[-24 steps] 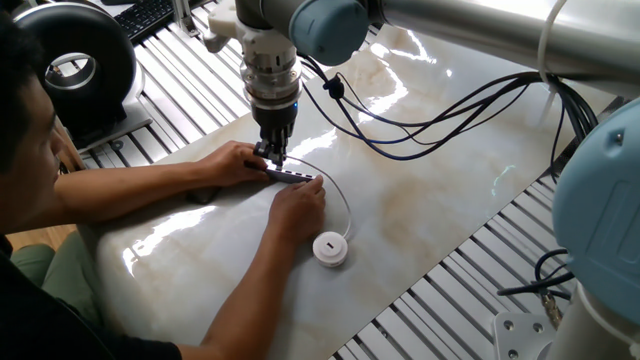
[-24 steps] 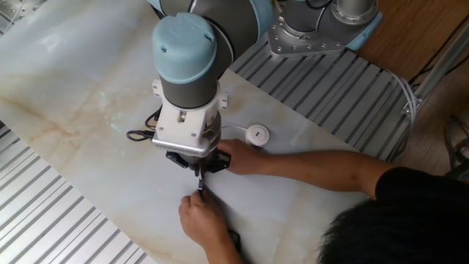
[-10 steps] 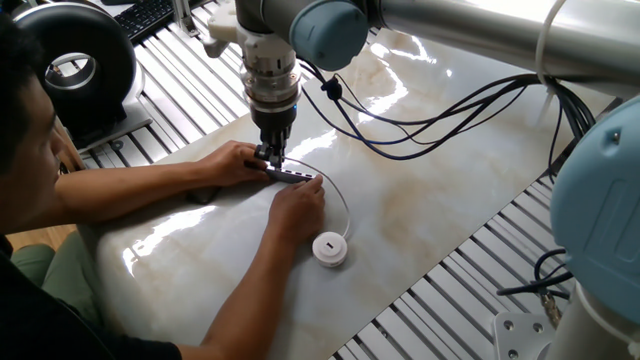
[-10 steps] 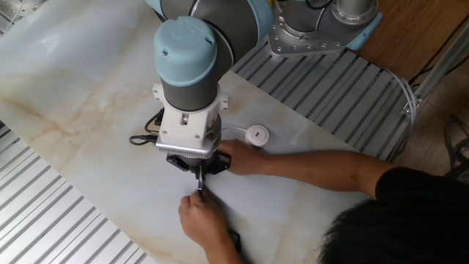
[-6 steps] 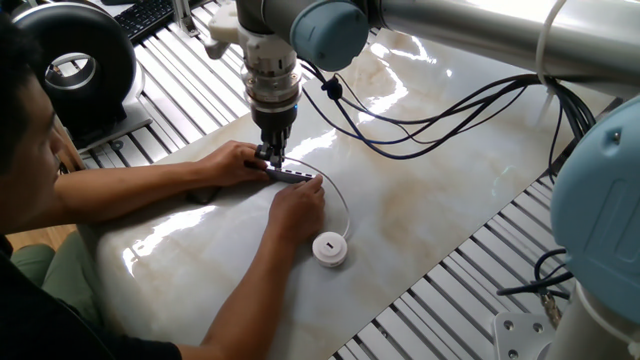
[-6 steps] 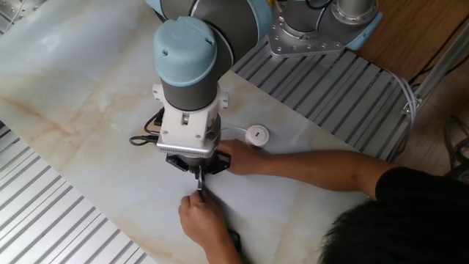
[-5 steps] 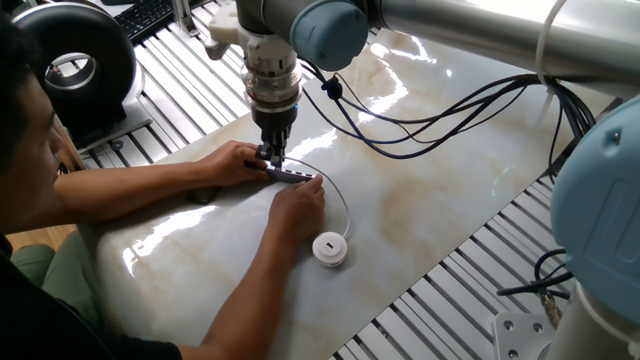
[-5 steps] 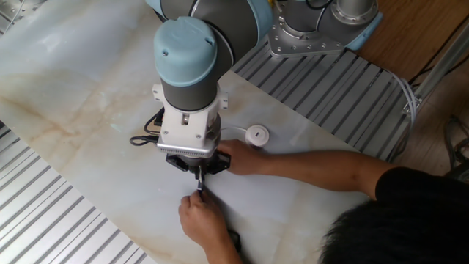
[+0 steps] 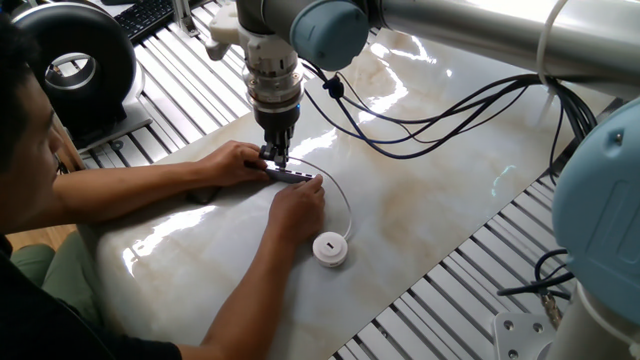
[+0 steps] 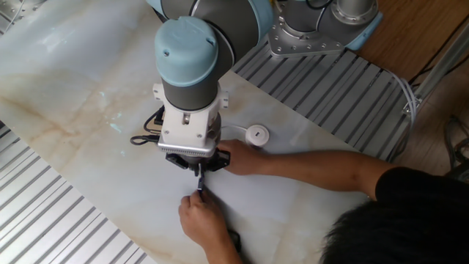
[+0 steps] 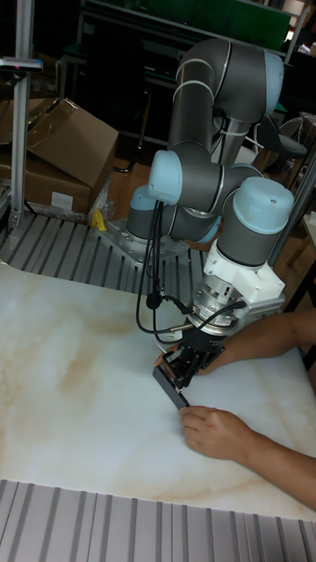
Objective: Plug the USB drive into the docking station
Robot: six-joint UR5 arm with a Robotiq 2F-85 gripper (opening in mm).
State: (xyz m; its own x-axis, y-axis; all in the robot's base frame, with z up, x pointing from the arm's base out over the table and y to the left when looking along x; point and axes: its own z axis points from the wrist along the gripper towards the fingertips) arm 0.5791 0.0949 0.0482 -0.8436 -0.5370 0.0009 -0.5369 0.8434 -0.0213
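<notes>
- The pincer (image 9: 275,160) points straight down over the docking station (image 9: 290,175), its fingers close together at the bar's end; what they hold cannot be told.
- The docking station stands on its long edge on the marble worktop (image 9: 420,190), a person's two hands (image 9: 298,205) steadying it from either side.
- A round white hub rests on the worktop near the docking station, its thin white cable (image 9: 343,205) curving back toward the bar.

marble-look table (image 9: 430,200), cardboard boxes (image 11: 53,149), black keyboard (image 9: 150,15)
</notes>
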